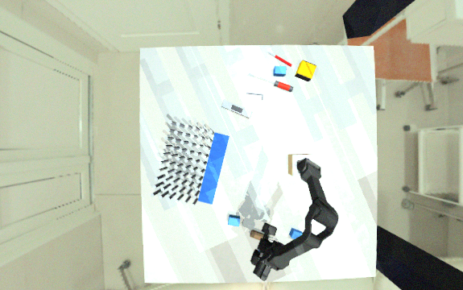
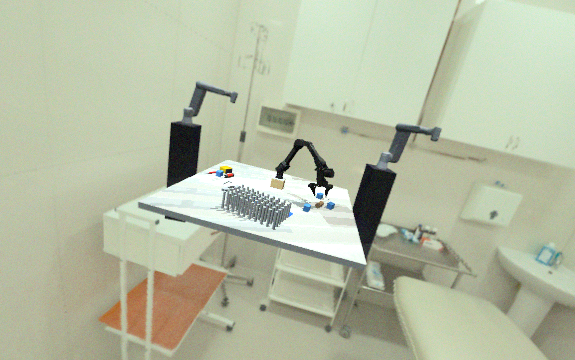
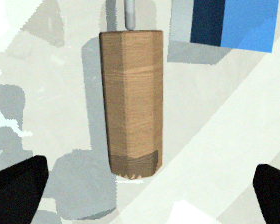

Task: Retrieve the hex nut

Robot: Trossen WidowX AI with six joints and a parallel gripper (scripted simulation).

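My gripper (image 1: pixel 264 250) (image 2: pixel 319 189) (image 3: pixel 152 171) is open and empty. It hangs over a wooden-handled tool (image 1: pixel 256 234) (image 2: pixel 319 204) (image 3: pixel 131 99) that lies flat on the table near the front edge. The field of standing metal spacers (image 1: pixel 184 161) (image 2: pixel 257 205) is far to the left, with the blue taped strip (image 1: pixel 214 168) along its near side. I cannot see the nut among the spacers.
Blue cubes (image 1: pixel 233 220) (image 1: pixel 295 233) (image 3: pixel 237 3) lie close around the tool. At the far end lie a hex key (image 1: pixel 255 95), a red-handled screwdriver (image 1: pixel 283 85), a white bar (image 1: pixel 236 109), a yellow cube (image 1: pixel 305 70) and another blue cube (image 1: pixel 279 71).
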